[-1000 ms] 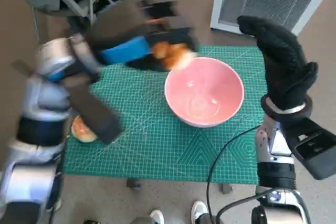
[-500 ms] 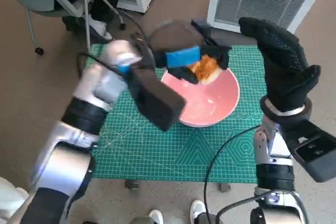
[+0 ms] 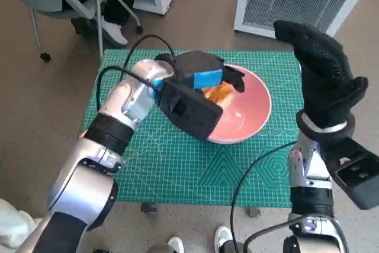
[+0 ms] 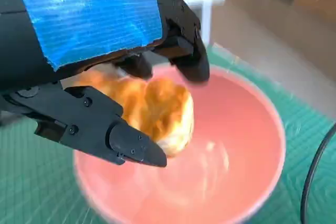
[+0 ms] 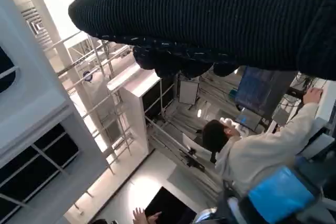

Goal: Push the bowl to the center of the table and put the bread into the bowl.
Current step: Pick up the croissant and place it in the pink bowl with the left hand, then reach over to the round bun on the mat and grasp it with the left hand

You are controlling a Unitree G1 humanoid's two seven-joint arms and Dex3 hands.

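Fingers: black fingers (image 4: 131,145) of the left hand (image 3: 201,75) let go of the bread (image 4: 152,106); right hand (image 3: 323,75) raised, fingers straight, holding nothing.
Bread: being let go over the bowl's hollow, centre of the head frame.
Bowl (image 3: 251,119): pink, on the green mat (image 3: 177,164).
Mat: covers the tabletop (image 3: 195,202).
Person (image 5: 252,150): lower right of the right wrist frame.

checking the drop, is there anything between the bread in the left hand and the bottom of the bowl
Nothing. In the left wrist view the left hand lets go of the bread over the pink bowl, and the bowl's inside under it is bare.
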